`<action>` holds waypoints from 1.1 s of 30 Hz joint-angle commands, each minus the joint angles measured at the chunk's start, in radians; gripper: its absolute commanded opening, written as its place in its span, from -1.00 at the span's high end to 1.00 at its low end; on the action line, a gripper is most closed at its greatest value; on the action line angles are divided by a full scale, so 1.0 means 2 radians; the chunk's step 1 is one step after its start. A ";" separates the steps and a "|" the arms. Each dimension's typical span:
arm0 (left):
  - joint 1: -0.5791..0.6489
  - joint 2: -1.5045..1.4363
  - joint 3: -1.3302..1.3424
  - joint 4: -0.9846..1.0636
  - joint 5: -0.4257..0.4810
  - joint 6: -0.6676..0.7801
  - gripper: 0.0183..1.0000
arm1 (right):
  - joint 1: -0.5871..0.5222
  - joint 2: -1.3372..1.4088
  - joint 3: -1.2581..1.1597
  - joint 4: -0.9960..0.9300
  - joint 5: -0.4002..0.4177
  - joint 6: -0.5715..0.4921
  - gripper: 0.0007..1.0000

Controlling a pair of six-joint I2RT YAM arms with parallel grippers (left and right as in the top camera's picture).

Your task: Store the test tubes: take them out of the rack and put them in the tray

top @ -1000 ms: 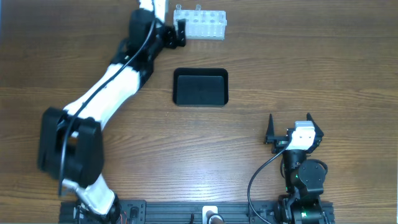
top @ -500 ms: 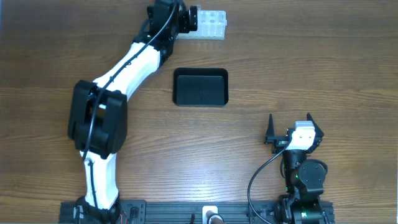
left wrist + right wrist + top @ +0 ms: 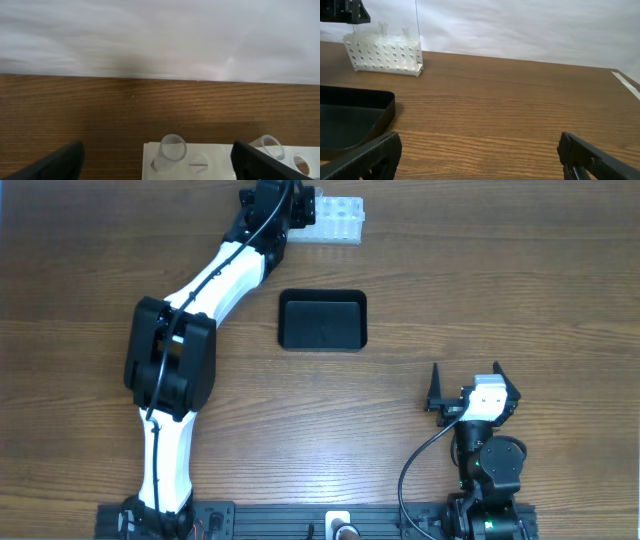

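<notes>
Test tubes (image 3: 171,148) stand upright in the rack (image 3: 335,222) at 12 o'clock on the surface (image 3: 500,280), the left hand (image 3: 157,156) spread wide astride one; clear, light and slick, probably brittle, each is best pinched gently just below its rim.

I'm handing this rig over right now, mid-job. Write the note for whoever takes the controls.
Left gripper: open, over the left end of the rack, lined up on one test tube, not closed on it.
Right gripper: open, holding nothing, near its own base.
A second tube stands in the rack beside the first.
Tray: empty, just in front of the rack.
Done: nothing is in the tray yet. Left: grasp, lift and place each tube.
</notes>
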 commanded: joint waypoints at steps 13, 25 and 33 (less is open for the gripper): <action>0.004 0.041 0.039 0.002 -0.005 -0.006 -0.58 | -0.004 -0.005 -0.005 0.001 -0.005 -0.004 -0.99; 0.001 0.041 0.039 0.002 -0.006 -0.006 0.04 | -0.004 -0.005 -0.005 0.001 -0.005 -0.004 -0.99; 0.000 0.042 0.039 0.002 -0.005 -0.006 0.38 | -0.004 -0.005 -0.005 0.001 -0.005 -0.004 -0.98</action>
